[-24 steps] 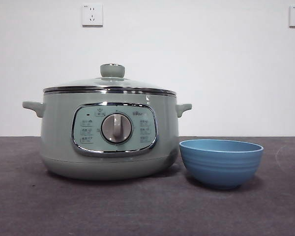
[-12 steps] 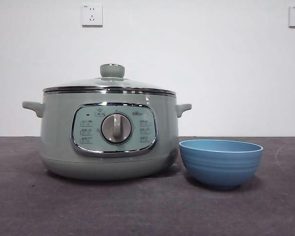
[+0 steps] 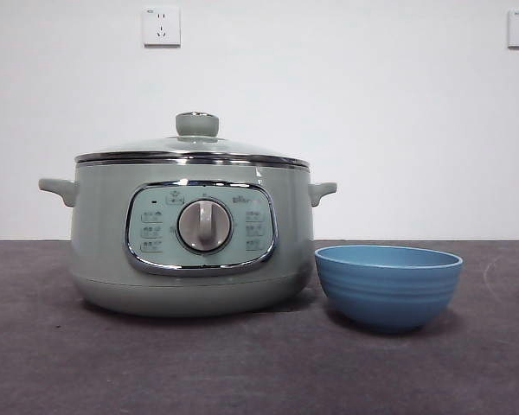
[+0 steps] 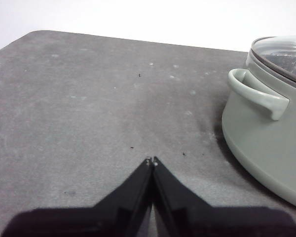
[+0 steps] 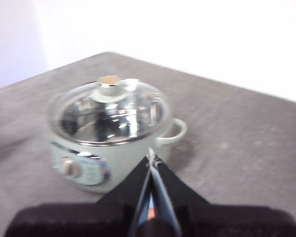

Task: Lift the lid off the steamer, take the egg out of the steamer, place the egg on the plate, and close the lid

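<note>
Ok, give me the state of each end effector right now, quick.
Left end effector: closed, holding nothing, over the table beside the steamer.
Right end effector: closed, holding nothing, short of the steamer, lid untouched.

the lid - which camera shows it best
The right wrist view: it looks down on the whole lid, with its glassy dome, rim and knob, though slightly blurred. The front view is sharp but shows the lid edge-on, so only its profile and knob. The left wrist view catches just a slice of the lid at the picture's edge.
</note>
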Controlling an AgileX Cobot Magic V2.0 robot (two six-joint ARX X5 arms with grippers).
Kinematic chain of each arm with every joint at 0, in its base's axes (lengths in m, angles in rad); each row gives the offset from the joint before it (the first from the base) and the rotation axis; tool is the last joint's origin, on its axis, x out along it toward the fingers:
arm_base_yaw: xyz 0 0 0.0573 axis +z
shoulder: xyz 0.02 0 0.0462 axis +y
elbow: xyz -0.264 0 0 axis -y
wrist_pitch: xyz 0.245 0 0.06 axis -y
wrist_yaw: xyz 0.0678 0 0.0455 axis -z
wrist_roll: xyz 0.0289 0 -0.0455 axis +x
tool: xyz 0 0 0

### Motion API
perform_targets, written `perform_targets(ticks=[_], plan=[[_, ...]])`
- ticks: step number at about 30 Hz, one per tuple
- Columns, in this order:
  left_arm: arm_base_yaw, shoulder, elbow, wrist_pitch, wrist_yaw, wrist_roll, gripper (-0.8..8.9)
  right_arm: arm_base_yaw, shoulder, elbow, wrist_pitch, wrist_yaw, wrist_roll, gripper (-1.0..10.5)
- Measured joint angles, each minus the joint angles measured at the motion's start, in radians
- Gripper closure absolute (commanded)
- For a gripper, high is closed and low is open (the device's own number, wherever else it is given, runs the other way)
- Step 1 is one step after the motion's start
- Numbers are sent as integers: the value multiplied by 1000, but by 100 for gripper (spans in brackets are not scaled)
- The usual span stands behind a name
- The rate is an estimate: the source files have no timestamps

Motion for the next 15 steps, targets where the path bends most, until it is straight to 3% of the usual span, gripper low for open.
perform_targets(ticks=[4,6,12,15], plan=[[0,0,0,0,0,0,817,-55,-130,-209,199,5,9,946],[0,0,0,0,0,0,817,-67,-187,-296,284,53,19,946],[0,0,0,0,0,0,817,-77,-317,-476,349,216,67,946],[0,0,0,0,0,0,817,-77,-359,-536,352,232,91,946]])
